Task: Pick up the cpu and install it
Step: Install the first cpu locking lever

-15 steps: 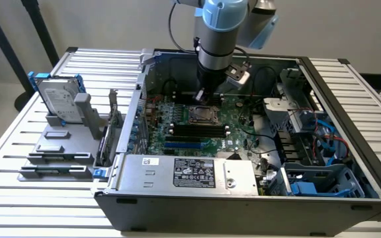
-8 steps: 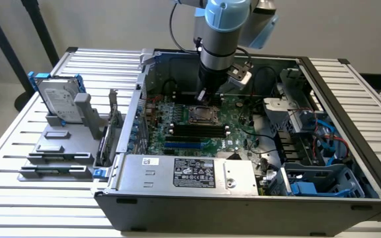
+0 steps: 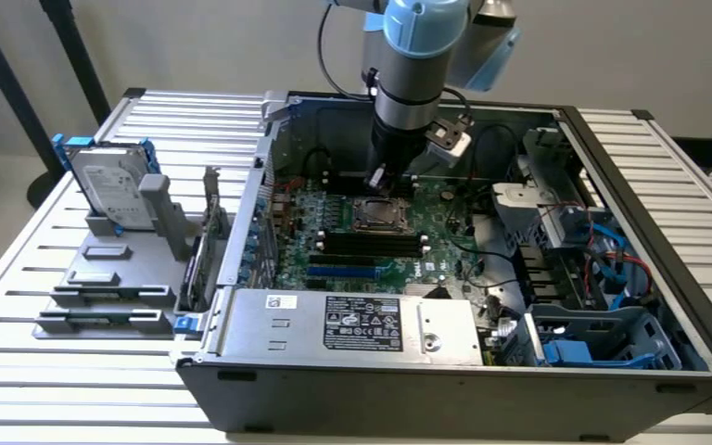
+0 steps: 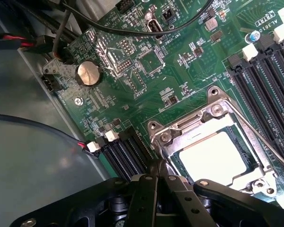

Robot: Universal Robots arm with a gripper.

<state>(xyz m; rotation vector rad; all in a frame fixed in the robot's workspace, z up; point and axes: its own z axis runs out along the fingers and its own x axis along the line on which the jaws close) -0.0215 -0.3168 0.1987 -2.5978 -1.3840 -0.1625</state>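
- On the exterior view's left we see a drive [image 3: 111,190] with a blue bracket standing in a grey rack [image 3: 103,297] on the slatted table [image 3: 34,232], well apart from the work.
- Moving right, the open case [image 3: 455,389] lies on the table, with a silver box [image 3: 349,320] bearing a black label along its near edge and the green board [image 3: 331,246] behind it.
- Near the board's middle sits the socket [image 3: 377,215], and the cpu [image 4: 213,158] lies flat inside it, its pale metal top showing through the frame [image 4: 217,113] in the wrist view.
- The gripper [image 4: 161,177] hangs just over the socket's edge, beside the cpu; its fingers are pressed together with nothing between them.
- We cannot tell whether the fingertips touch the frame or only hover close to it.
- We judge the cpu light, stiff and thin, with a smooth top that gives little purchase, so it could slip from a loose pinch.
- We judge it fragile as well: the underside and the socket contacts would suffer from tilt, scraping or a drop.
- The safest hold, in our view, is on two opposite side edges, kept level, never pressing on the top face or touching the underside.
- To the exterior view's right, cables [image 3: 603,246] and a blue-latched bay [image 3: 591,343] crowd the case.
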